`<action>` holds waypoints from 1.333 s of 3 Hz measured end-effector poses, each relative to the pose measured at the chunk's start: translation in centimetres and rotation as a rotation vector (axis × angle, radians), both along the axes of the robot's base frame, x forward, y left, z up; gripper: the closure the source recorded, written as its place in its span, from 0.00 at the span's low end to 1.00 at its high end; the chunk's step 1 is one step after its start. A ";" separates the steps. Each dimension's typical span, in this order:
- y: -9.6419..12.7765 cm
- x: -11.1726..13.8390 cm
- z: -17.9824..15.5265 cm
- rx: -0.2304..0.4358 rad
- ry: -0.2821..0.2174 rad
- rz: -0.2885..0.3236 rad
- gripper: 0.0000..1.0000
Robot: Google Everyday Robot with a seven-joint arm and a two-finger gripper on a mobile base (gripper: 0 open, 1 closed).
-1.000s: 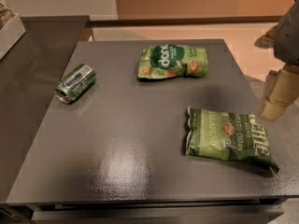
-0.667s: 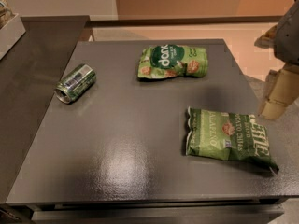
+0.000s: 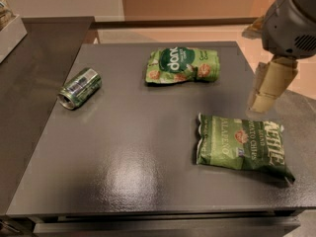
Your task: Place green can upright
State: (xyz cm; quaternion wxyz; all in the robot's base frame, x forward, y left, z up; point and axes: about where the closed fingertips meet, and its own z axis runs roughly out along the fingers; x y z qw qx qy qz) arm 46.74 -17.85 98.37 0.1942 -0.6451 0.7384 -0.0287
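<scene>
1. Approach step is judged in hand: the gripper (image 3: 270, 85) is seen over the table's (image 3: 123, 177) right edge, well apart from the can (image 3: 79, 88) (the grip is open and empty).
2. Can is laid on its side near the left edge.
3. Next, a reach across is called for, then a grasp around the body.
4. Can: shiny green, silver end.

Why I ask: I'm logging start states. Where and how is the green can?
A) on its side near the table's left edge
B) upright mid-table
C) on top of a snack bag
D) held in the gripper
A: the green can lies on its side by the table's left edge, far from the gripper, which hangs at the right edge.
</scene>
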 end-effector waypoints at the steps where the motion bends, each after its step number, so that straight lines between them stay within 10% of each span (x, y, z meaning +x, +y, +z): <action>1: 4.6 3.1 0.6 0.002 -0.070 0.153 0.00; 4: 15.5 8.3 -0.2 -0.076 -0.181 0.538 0.00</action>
